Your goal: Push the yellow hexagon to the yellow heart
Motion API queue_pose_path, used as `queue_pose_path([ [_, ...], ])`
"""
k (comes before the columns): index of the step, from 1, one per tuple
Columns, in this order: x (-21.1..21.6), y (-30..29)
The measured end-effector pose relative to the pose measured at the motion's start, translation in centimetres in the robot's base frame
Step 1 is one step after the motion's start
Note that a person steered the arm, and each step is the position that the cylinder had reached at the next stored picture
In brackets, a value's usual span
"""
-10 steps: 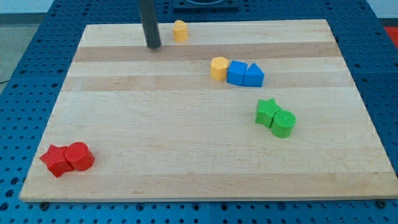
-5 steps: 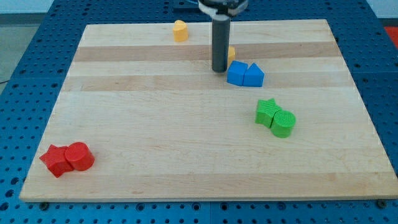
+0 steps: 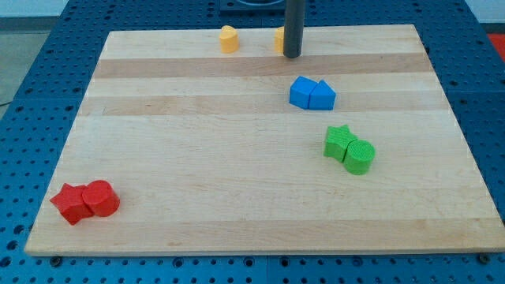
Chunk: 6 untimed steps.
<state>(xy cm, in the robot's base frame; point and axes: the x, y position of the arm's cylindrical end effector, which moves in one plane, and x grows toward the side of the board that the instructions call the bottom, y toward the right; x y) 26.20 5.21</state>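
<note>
The yellow heart (image 3: 228, 39) sits near the view's top edge of the wooden board (image 3: 197, 158), left of centre. The yellow hexagon (image 3: 279, 39) is also near the top edge, to the heart's right; only its left sliver shows, the rest hidden behind my rod. My tip (image 3: 292, 55) rests on the board right against the hexagon's right and lower side. A gap about two blocks wide separates the hexagon from the heart.
A blue cube (image 3: 301, 91) and a blue triangle (image 3: 322, 95) touch each other right of centre. A green star (image 3: 340, 141) and a green cylinder (image 3: 359, 156) touch below them. A red star (image 3: 72, 203) and a red cylinder (image 3: 101, 198) sit at the bottom left.
The rod swept from the top left to the hexagon beside the blue cube, then pushed it up to the top edge, level with the heart. Other blocks stayed put.
</note>
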Motion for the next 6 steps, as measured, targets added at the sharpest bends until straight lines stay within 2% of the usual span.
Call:
queue_pose_path([
  [1, 1.3, 2.1],
  [2, -0.4, 4.9],
  [3, -2.1, 2.0],
  [5, -2.2, -5.8],
  [6, -0.9, -5.0],
])
